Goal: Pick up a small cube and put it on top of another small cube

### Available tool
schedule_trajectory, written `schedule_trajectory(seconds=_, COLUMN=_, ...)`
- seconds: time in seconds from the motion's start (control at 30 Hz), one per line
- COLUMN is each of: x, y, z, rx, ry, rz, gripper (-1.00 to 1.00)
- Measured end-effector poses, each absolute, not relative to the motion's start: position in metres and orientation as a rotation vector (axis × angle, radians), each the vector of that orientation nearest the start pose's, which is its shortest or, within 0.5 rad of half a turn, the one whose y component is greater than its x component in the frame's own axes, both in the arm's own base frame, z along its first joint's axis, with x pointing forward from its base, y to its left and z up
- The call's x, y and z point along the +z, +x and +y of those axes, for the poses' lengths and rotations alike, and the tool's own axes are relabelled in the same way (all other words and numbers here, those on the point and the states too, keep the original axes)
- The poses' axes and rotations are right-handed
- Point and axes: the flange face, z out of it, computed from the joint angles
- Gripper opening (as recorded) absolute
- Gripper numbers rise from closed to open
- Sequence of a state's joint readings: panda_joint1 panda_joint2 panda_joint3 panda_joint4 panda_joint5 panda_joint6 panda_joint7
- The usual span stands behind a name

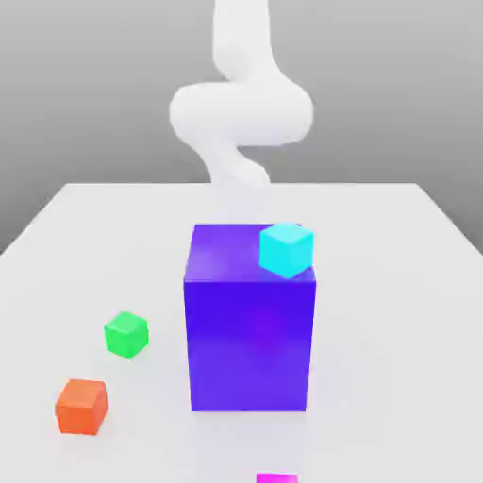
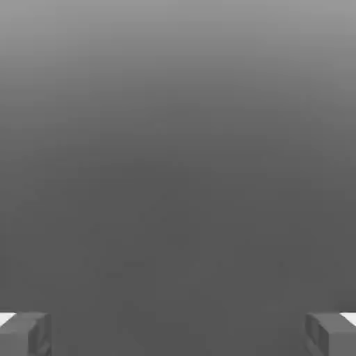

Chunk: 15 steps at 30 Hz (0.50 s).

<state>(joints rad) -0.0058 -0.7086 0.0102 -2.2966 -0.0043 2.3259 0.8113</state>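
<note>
Small cube (image 1: 276, 478): magenta-pink, nearest edge of the table (image 1: 396, 283), just right of centre.
Blue-violet block (image 1: 250, 330): mid-table, cyan cube (image 1: 286, 249) on its near right corner.
Orange cube (image 1: 81, 407): near left.
Green cube (image 1: 125, 334): left, farther back.
Gripper (image 2: 178, 334): fingers (image 2: 28, 334) spread wide, holding nothing.

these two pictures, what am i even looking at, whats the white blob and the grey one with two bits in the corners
The white blob is a simulated robot arm, seen from a camera off the arm. On the pale table stands a big blue-violet block with a cyan cube on its top. On that view's left lie a green cube and an orange cube; a magenta-pink cube peeks in at the bottom edge. The grey picture comes from a camera on the arm's hand: the two bits are its fingertips, jaws wide open, holding nothing.
</note>
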Motion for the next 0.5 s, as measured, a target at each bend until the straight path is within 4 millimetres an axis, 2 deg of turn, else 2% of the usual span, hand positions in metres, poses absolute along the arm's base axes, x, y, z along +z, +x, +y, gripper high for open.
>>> schedule_trajectory(seconds=0.23, x=0.588, y=0.461, z=0.011, rx=-0.764, ry=-2.606, rz=1.126, gripper=0.00)
schedule_trajectory(seconds=0.37, x=0.526, y=0.496, z=0.015, rx=-0.644, ry=-2.669, rz=1.160, gripper=0.00)
schedule_trajectory(seconds=0.5, x=0.460, y=0.523, z=0.020, rx=-0.518, ry=-2.725, rz=1.189, gripper=0.00)
